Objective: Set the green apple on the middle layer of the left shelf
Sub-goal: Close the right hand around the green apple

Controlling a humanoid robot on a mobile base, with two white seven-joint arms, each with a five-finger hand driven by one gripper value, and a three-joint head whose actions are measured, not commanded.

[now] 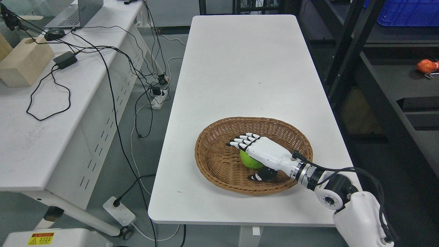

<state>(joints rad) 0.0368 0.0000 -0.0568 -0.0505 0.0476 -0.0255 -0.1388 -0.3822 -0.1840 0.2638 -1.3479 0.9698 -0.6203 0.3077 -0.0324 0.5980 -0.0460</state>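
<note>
The green apple (249,161) lies inside the wicker basket (219,161) on the near part of the white table (247,68), and only a slice of its skin shows from under the robot's palm.

Farthest left stands a second white desk (31,137) carrying a wooden block (25,61), a black power adapter (65,59), a mouse (54,34) and a laptop (77,15), with black cables (113,85) trailing over its edge down to power strips (120,211) on the grey floor.

Moving to the middle, the basket is round, shallow and brown, sitting near the table's front edge.

The right hand (255,156) reaches into the basket from the lower right, its white fingers (243,140) stretched over the top of the apple and its dark thumb (259,176) below on the near side; the fingers look only partly curled, so whether they actually clamp the fruit cannot be told.

Its arm (356,209) enters at the bottom right corner.

At the right edge a dark metal shelf (387,75) holds an orange object (426,66), with a blue crate (408,12) on the level above.
</note>
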